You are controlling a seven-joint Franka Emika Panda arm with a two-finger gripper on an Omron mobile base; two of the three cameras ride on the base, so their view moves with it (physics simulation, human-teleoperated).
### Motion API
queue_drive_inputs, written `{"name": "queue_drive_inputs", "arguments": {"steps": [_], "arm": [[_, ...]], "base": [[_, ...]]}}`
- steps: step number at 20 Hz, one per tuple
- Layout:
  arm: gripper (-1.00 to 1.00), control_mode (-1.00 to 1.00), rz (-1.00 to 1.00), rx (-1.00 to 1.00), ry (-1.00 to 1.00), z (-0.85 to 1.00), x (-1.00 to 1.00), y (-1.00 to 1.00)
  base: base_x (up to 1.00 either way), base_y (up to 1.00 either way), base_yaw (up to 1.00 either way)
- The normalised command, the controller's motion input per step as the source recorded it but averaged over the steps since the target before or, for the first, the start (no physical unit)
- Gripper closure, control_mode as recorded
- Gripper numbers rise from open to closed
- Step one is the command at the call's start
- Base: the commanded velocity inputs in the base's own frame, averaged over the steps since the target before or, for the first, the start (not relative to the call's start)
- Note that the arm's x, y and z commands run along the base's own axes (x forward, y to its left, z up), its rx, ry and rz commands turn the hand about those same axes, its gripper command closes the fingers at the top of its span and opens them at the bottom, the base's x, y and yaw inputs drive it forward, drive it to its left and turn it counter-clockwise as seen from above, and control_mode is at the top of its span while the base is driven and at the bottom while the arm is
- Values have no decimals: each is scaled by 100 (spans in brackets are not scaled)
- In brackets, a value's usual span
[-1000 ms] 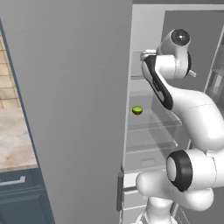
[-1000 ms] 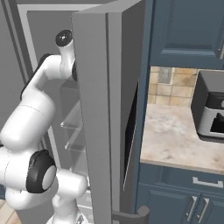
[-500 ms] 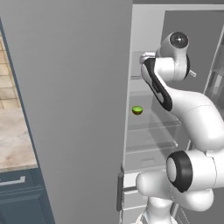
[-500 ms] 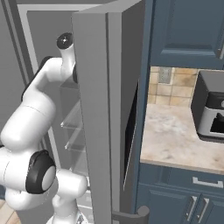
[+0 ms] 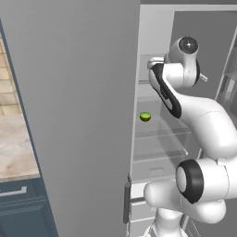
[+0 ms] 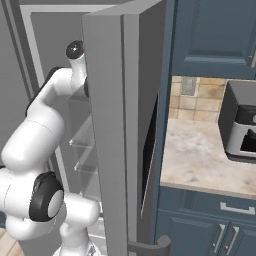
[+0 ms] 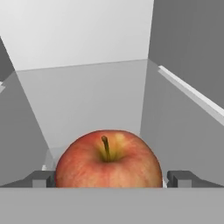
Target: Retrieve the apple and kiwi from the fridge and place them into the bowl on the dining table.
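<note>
The reddish apple (image 7: 108, 158), stem up, rests on a clear glass fridge shelf and sits right between the two fingertips of my gripper (image 7: 111, 179). The jaws are open, one dark fingertip (image 7: 43, 178) on each side of the fruit, with a small gap at the right. The green kiwi (image 5: 145, 116) lies on a lower glass shelf, below the hand. The grey fridge (image 5: 69, 115) stands with its doors open, and my arm (image 5: 208, 125) reaches into its upper shelf. In the right base view the open door (image 6: 107, 125) hides the hand. The bowl and dining table are out of view.
The fridge's side wall (image 7: 183, 100) runs close on the right of the apple. Open doors flank the arm on both sides. A beige counter (image 6: 200, 160) with a dark appliance (image 6: 242, 127) and blue cabinets (image 6: 215, 35) lies to the right.
The arm's upper joints have sunk very slightly; the jaws have stayed open. The kiwi has not moved.
</note>
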Motion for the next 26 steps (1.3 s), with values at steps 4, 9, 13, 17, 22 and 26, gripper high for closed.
{"name": "queue_drive_inputs", "arguments": {"steps": [4, 9, 13, 17, 22, 26], "arm": [[-100, -100, 0, 0, 0, -28, 24, 0], [100, -100, 0, 0, 0, -32, 20, 0], [100, -100, 0, 0, 0, -43, 1, 0], [100, -100, 0, 0, 4, -20, 2, 0], [100, -100, 0, 0, -1, -1, -41, -2], [100, -100, 1, 0, -5, 0, -100, 0]], "base": [[0, 0, 0], [0, 0, 0], [0, 0, 0], [0, 0, 0], [0, 0, 0], [0, 0, 0]]}}
